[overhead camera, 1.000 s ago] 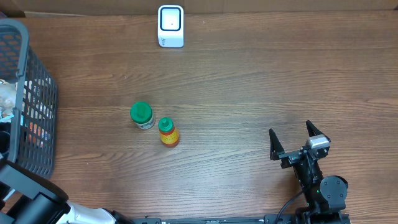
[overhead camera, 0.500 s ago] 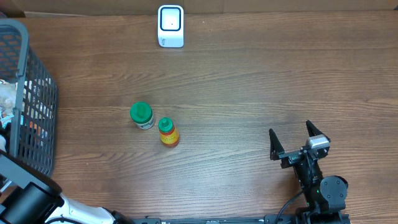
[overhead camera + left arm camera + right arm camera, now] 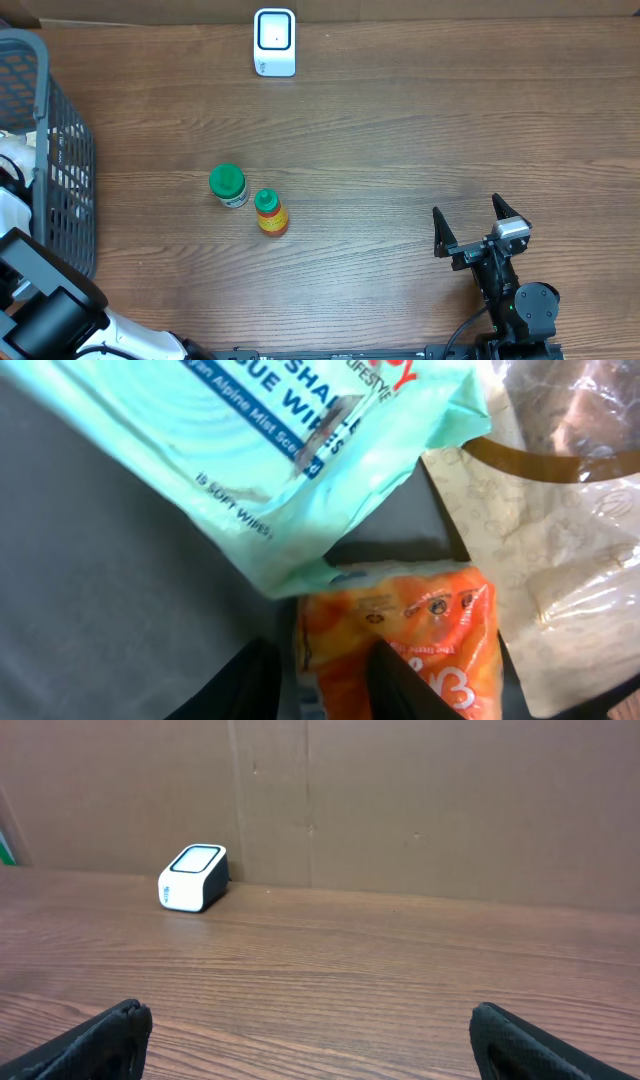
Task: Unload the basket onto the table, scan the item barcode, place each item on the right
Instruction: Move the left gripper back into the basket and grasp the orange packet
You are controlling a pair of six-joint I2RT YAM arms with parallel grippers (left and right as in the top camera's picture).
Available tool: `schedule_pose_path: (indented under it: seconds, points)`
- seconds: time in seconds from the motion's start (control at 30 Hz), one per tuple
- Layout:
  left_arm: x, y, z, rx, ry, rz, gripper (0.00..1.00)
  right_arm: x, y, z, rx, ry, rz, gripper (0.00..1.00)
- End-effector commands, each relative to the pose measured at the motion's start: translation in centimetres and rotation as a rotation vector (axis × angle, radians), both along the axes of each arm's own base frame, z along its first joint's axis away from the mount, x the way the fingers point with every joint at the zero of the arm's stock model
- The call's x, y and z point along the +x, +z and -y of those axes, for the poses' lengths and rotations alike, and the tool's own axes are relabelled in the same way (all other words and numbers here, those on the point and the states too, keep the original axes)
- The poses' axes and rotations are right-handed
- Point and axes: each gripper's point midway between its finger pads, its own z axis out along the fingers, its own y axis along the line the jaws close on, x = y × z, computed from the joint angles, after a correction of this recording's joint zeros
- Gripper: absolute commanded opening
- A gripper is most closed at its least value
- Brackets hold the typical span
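Note:
In the left wrist view an orange snack packet (image 3: 420, 640) lies at the bottom of the basket, partly under a mint-green pack of wipes (image 3: 300, 450). My left gripper (image 3: 325, 685) straddles the packet's left edge with its jaws narrowed. One finger presses over the packet, and a thin dark gap shows beside the other. From overhead the basket (image 3: 60, 150) hides this gripper. The white barcode scanner (image 3: 274, 42) stands at the table's far edge and also shows in the right wrist view, scanner (image 3: 194, 877). My right gripper (image 3: 467, 210) rests wide open and empty near the front right.
A green-capped jar (image 3: 229, 185) and a small orange bottle (image 3: 269, 212) stand upright side by side mid-table. A clear bag with a brown band (image 3: 570, 560) lies to the right of the orange packet in the basket. A cardboard wall (image 3: 400, 800) backs the table.
My left arm has shifted at the basket, and more of its white housing now shows by the basket wall. The right arm and the bottles have not moved.

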Motion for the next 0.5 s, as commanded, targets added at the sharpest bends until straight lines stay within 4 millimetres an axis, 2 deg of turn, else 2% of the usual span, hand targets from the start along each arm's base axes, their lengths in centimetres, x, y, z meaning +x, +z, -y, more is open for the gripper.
schedule_pose_path:
  seconds: [0.0, 0.03, 0.07, 0.17, 0.23, 0.3, 0.4, 0.47]
  points:
    - [-1.8, -3.7, 2.1, -0.05, -0.028, -0.091, 0.26, 0.1, -0.2, 0.2, 0.003, -0.013, 0.001, 1.0]
    - [-1.9, -3.9, 2.2, -0.052, -0.028, -0.094, 0.13, 0.1, -0.2, 0.2, 0.003, -0.012, 0.001, 1.0]
    - [-2.0, -3.9, 2.3, -0.054, -0.028, -0.095, 0.04, 0.1, -0.2, 0.2, 0.003, -0.013, 0.001, 1.0]
    - [-1.8, -3.5, 2.2, -0.056, -0.029, -0.092, 0.04, 0.1, -0.2, 0.2, 0.003, -0.013, 0.001, 1.0]
    - [-1.4, -2.3, 2.1, -0.064, -0.036, -0.077, 0.04, 0.1, -0.2, 0.2, 0.003, -0.013, 0.001, 1.0]
    - [-0.6, -0.3, 1.8, -0.06, -0.052, -0.046, 0.04, 0.1, -0.2, 0.2, 0.003, -0.013, 0.001, 1.0]
    - [1.2, 5.0, 0.8, -0.016, -0.077, 0.032, 0.04, 0.1, -0.2, 0.2, 0.003, -0.013, 0.001, 1.0]
    - [2.1, 9.3, 0.1, 0.037, -0.08, 0.089, 0.04, 0.1, -0.2, 0.2, 0.003, -0.012, 0.001, 1.0]
